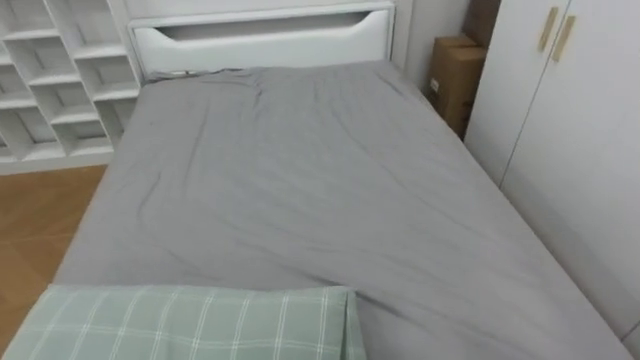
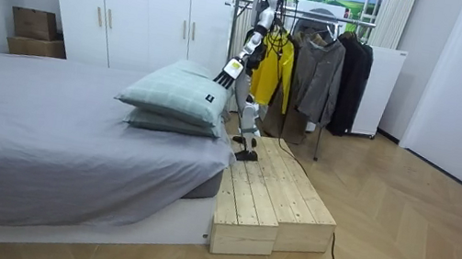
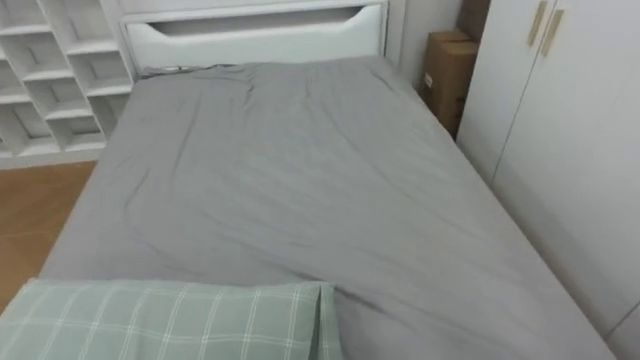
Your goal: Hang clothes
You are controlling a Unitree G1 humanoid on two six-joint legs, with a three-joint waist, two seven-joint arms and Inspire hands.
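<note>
In the eye views a white shelf unit stands at 10 o'clock, with wood floor below it. The bed, under a smooth grey sheet with a few long creases, fills the middle. A pale green checked pillow lies at 7 o'clock and the white headboard stands at 12. A cardboard box sits at 1 o'clock, beside the white wardrobe at 3 o'clock.

In the room view the robot stands on a wooden platform just beside the bed's pillow end and faces the bed. The arm nearer the camera, its left by how the body faces, reaches down at 12 o'clock. The left hand hangs just above the checked pillow, which is stacked on a second pillow. Its dark fingers point down straight and hold nothing.

The clothes hang behind the robot on a metal rack at 1 o'clock, well apart from the hand. From the room view's left there is a bright yellow garment, then a grey jacket, then a dark coat. All three hang full length from the top bar, close side by side.
</note>
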